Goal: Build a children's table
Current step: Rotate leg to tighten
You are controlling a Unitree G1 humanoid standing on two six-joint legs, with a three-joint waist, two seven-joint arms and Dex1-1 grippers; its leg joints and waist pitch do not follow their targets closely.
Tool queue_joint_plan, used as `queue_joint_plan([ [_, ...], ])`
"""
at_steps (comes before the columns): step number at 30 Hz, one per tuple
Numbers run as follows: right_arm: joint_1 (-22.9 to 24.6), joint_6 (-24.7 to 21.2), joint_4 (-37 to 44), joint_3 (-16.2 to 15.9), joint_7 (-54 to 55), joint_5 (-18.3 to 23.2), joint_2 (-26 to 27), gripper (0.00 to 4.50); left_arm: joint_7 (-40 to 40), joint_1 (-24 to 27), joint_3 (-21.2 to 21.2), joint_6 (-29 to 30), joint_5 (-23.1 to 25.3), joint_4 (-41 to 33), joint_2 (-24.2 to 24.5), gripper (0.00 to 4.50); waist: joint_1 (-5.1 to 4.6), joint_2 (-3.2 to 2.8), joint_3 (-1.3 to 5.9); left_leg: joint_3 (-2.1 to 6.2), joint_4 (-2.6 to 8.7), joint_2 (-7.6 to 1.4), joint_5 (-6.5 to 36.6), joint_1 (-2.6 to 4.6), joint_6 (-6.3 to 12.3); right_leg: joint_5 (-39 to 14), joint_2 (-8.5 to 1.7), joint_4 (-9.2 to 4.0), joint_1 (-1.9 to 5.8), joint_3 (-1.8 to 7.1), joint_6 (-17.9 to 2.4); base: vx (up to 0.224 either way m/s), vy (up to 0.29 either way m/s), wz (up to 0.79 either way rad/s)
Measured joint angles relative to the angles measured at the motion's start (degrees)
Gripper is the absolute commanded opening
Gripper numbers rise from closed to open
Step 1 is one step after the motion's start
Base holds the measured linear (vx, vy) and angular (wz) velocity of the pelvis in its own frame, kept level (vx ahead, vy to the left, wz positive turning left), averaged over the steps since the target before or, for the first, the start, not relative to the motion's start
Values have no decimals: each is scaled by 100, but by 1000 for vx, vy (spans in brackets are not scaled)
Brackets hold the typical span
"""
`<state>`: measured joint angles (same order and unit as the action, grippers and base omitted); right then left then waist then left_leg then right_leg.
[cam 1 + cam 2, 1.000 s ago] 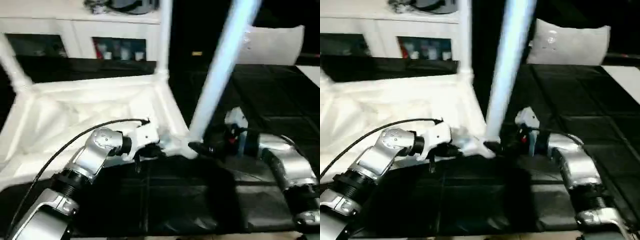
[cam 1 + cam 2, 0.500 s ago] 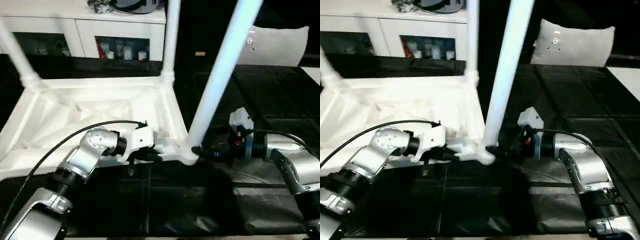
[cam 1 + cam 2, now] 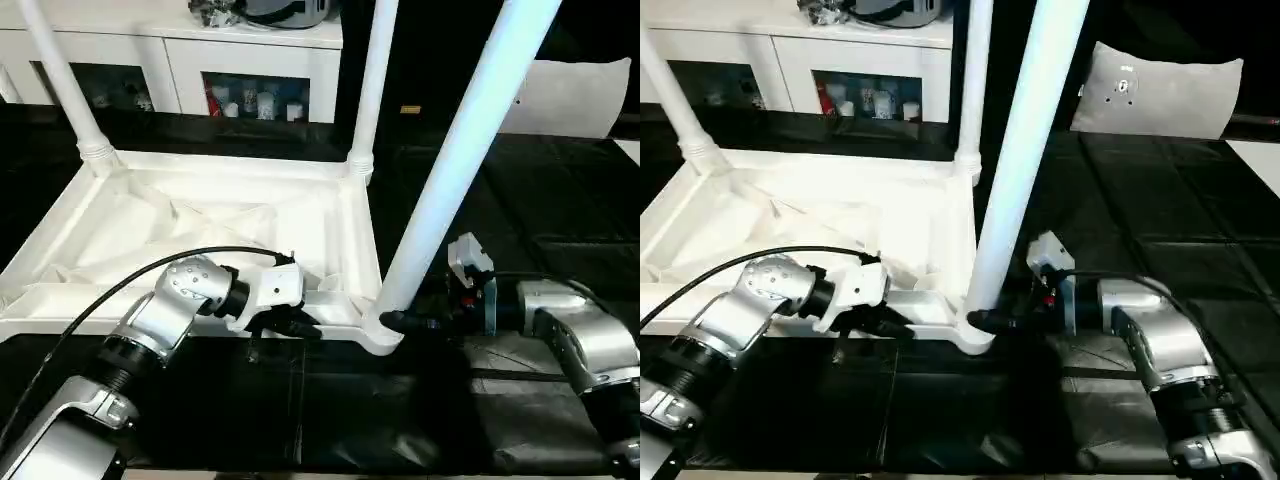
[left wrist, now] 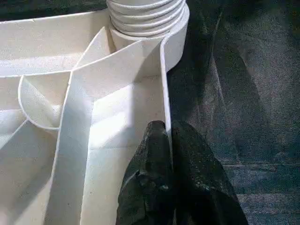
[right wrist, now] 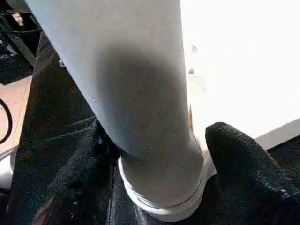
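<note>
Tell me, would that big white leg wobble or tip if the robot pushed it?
The leg is probably stiff, being thick, straight plastic. It might wobble, since it leans slightly in its corner socket. The right tool flanking its base may steady it.

Light falls from above and is hard on the white plastic: the table top [image 3: 200, 225] beyond the left tool [image 3: 300, 325] glares, its ribs partly washed out. The leg [image 3: 455, 160] rising just beside the right tool [image 3: 400, 322] takes a bluish cast. The dark mat [image 3: 330, 410] beneath both tools swallows detail. From the right wrist, the leg carries a soft shadow, and the area behind it is blown out to plain white.
</note>
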<state>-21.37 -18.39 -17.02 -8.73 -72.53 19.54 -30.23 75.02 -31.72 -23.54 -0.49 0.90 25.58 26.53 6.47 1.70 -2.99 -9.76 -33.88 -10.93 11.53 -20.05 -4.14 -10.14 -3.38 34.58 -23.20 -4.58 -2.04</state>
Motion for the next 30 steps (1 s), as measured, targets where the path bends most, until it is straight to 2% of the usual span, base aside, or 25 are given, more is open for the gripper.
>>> queue_joint_plan([
  [7,-30,252,-300,-2,-185,25,130,226,0,53,12,15,-14,-77,45,0,-8,3,2,-1,0,-2,0,-2,0,0,0,3,4,-1,0,0,0,0],
  [14,-36,454,-461,23,-228,14,263,209,-67,180,134,280,-77,-202,21,0,-31,2,4,-4,0,-2,-1,2,-1,-1,0,5,15,0,2,0,0,0],
  [18,-35,541,-572,88,-179,10,418,207,-262,303,238,623,-118,-376,-38,0,-55,-3,7,-4,-3,-2,-6,5,-11,-8,0,12,16,1,13,0,0,0],
  [20,-34,548,-632,150,35,-18,521,205,-466,369,339,1013,-118,-508,-138,0,-76,-3,7,-4,-7,-2,-10,10,-16,-10,0,17,18,1,18,0,0,0],
  [22,-52,553,-712,256,358,-71,661,204,-731,378,388,1317,-93,-571,-240,0,-134,-8,10,-4,-17,-2,-12,13,-18,-10,0,20,19,3,18,0,0,0],
  [26,-601,560,-1422,590,2057,-378,1430,202,-1915,307,636,2237,174,-615,-824,0,-430,-7,15,-5,-34,-2,-17,30,-26,-9,0,23,14,2,19,0,0,0],
  [30,-931,545,-1792,776,3254,-521,1929,199,-2752,201,783,2722,342,-557,-1282,0,-492,-8,16,-2,-33,-4,-17,43,-26,-9,-1,20,16,-12,20,0,0,0],
])
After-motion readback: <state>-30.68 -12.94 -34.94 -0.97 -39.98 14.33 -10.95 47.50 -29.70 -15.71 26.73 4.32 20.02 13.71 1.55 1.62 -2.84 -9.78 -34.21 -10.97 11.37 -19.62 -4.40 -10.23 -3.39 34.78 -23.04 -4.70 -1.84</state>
